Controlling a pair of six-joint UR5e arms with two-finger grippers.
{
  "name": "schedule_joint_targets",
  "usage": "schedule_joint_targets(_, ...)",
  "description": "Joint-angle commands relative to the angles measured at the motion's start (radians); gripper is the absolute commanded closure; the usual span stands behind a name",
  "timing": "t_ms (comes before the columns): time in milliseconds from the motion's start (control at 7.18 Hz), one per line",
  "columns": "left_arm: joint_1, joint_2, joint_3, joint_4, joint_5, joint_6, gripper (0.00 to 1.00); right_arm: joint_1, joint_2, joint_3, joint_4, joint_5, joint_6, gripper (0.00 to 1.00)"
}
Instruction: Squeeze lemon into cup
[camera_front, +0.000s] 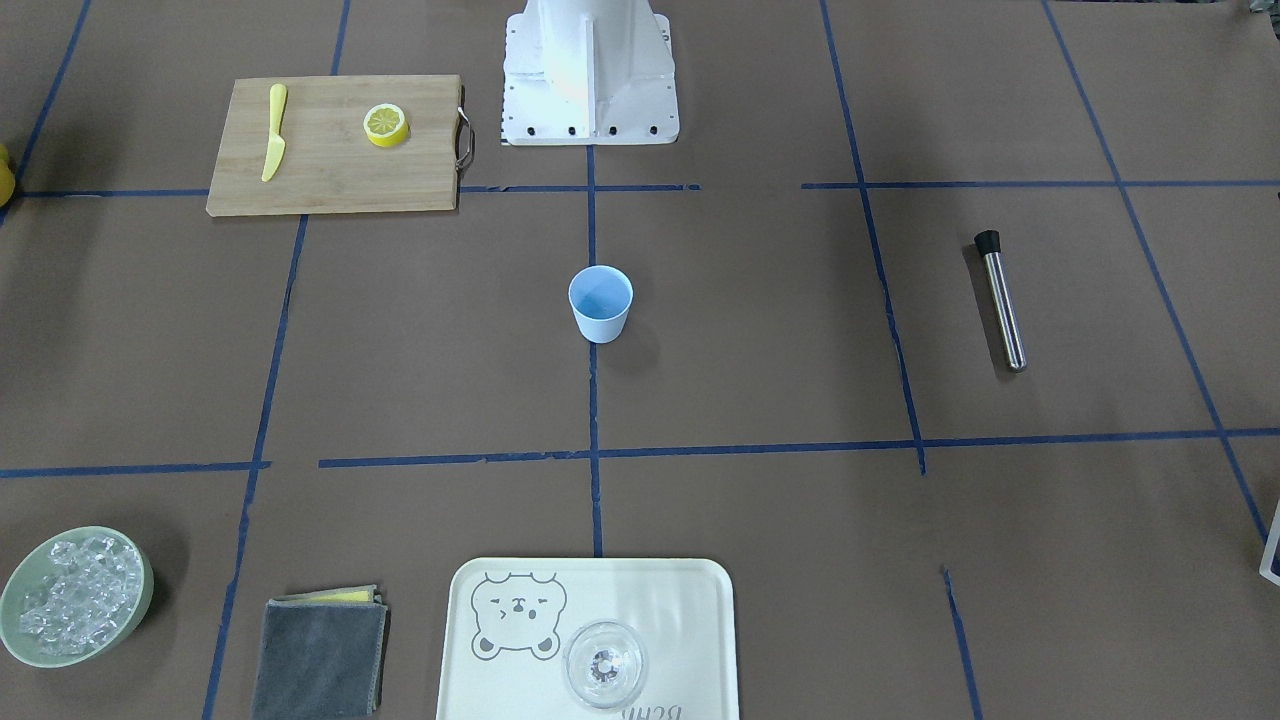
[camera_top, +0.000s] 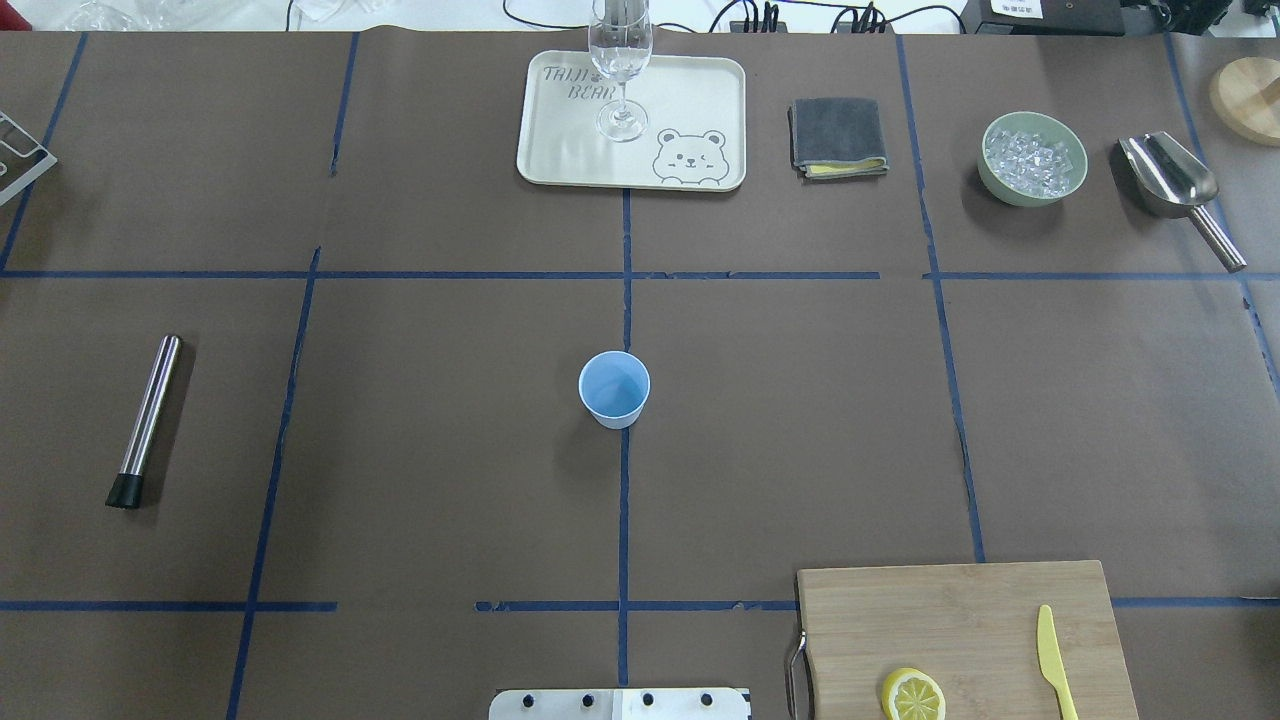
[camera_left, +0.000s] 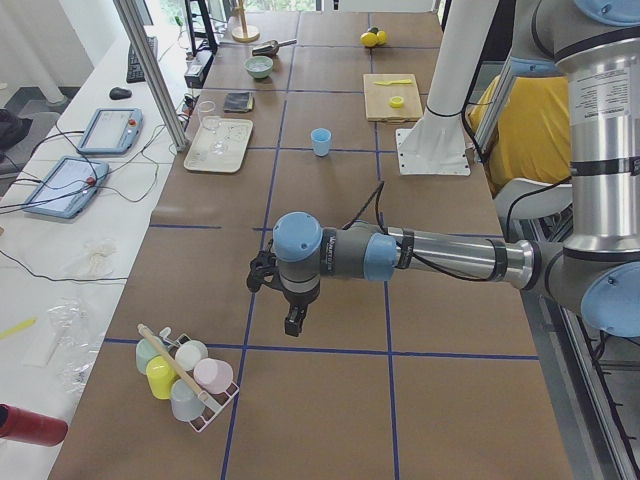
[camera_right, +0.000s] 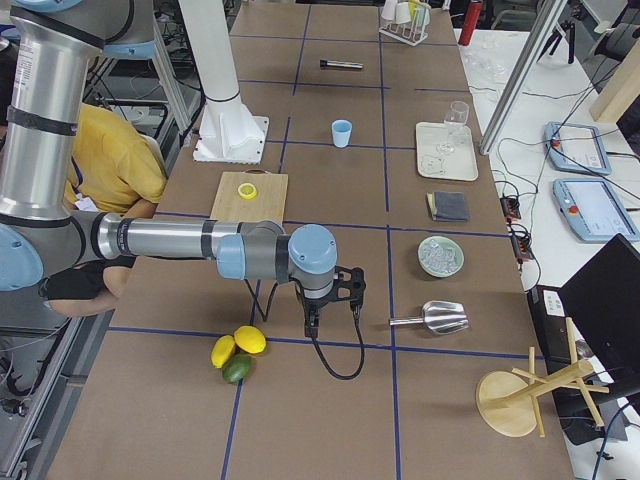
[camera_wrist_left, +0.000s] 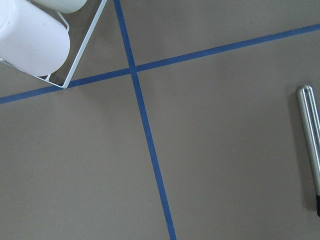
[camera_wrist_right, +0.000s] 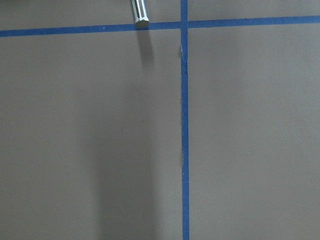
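The lemon (camera_front: 386, 125) lies cut face up on the cutting board (camera_front: 330, 170), well apart from the cup (camera_front: 601, 303) upright mid-worktop (camera_front: 800, 330). Left claw (camera_left: 292, 322) and right claw (camera_right: 311, 323) hang above opposite ends; both are open

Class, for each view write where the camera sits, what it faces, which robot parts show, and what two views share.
Front-facing: across the table, steeply down on the cup; robot base at top.
Overhead: behind the robot, facing forward and down; only the base's edge.
Exterior left: table's left end; left arm near.
Exterior right: table's right end; right arm near.
Left wrist: down on the metal rod; no body.
Right wrist: down on taped table; no body.
Shared: first two both show cup and lemon.
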Motion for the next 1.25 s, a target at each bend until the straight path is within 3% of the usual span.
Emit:
schedule_joint_targets(0,0.001,-0.001,-0.004,-0.001,0.0,-0.002,0.0,0.001,-0.001,-0.001,0.001,0.001,0.002,0.0)
schedule_joint_targets(557,-0.001,-0.007,-0.014,-0.002,0.002,-0.003,0.0,-0.007,0.004,0.036,0.03,0.003,-0.007,0.0)
schedule_joint_targets(836,-0.004,-0.013,-0.019,-0.005,-0.002,-0.002,0.0,-0.114,-0.054,0.068,0.251,0.019,0.117,0.0)
schedule_joint_targets(975,-0.004,-0.012,-0.022,-0.005,-0.005,-0.002,0.0,-0.186,-0.089,0.087,0.395,0.018,0.278,0.0)
schedule_joint_targets(1115,-0.004,-0.013,-0.022,-0.005,-0.005,-0.002,0.0,-0.293,-0.121,0.144,0.451,0.01,0.422,0.0)
